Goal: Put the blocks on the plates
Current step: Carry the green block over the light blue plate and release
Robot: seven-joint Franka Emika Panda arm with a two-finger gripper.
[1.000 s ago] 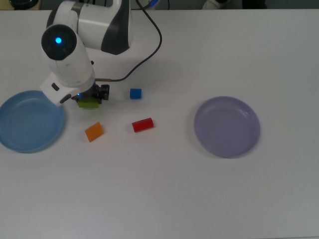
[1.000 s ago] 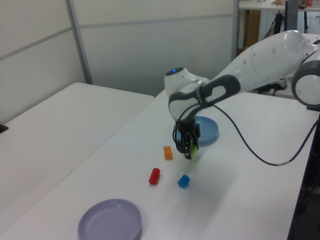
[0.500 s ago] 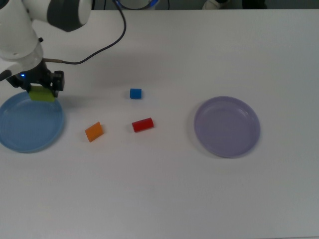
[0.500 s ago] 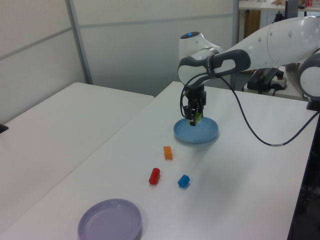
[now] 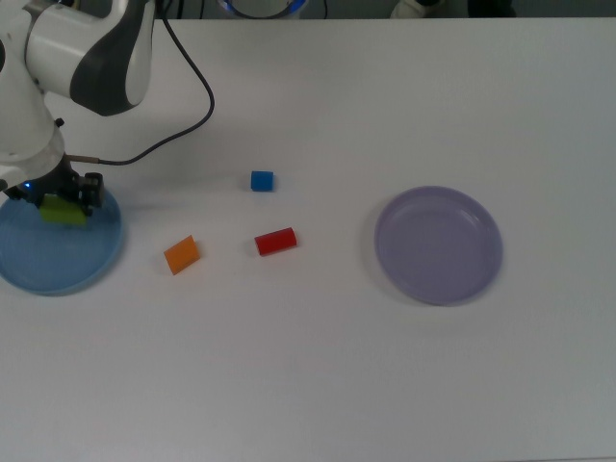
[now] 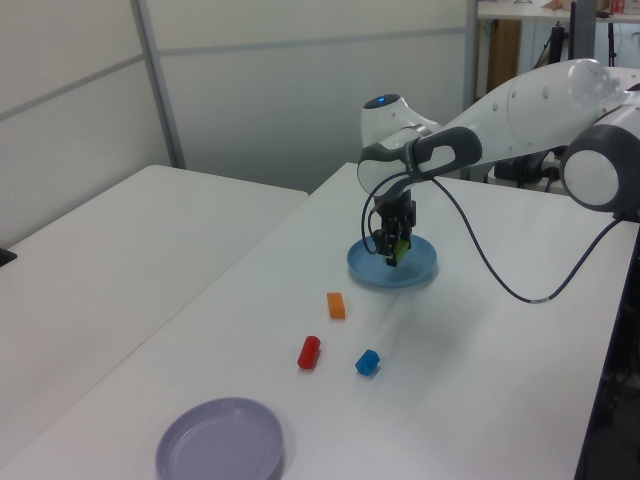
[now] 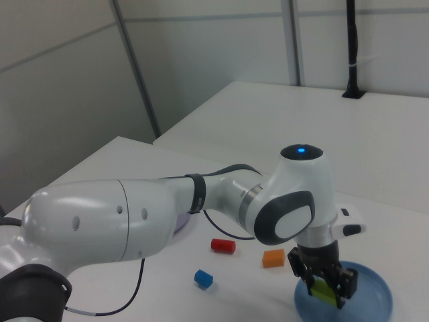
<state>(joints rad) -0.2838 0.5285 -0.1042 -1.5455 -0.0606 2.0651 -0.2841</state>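
Light blue plate (image 5: 58, 262), round, shallow and smooth, sits at the top view's left edge; the gripper (image 5: 64, 205) hangs over it with its fingers clamped on the green block (image 5: 62, 212), which is above the plate's inside, contact with the plate not clear. Lavender plate (image 5: 438, 245), same round shallow shape, has nothing in it. The orange block (image 5: 181, 254), red block (image 5: 275, 241) and blue cube (image 5: 262, 180) lie on the white table (image 5: 337, 366) between the two plates.

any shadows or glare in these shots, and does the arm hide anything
Top view: soft shadow beside the blue cube, no glare on the lavender plate. Left view: even light, faint arm shadow right of the blue plate. Right view: the arm covers most of the lavender plate.
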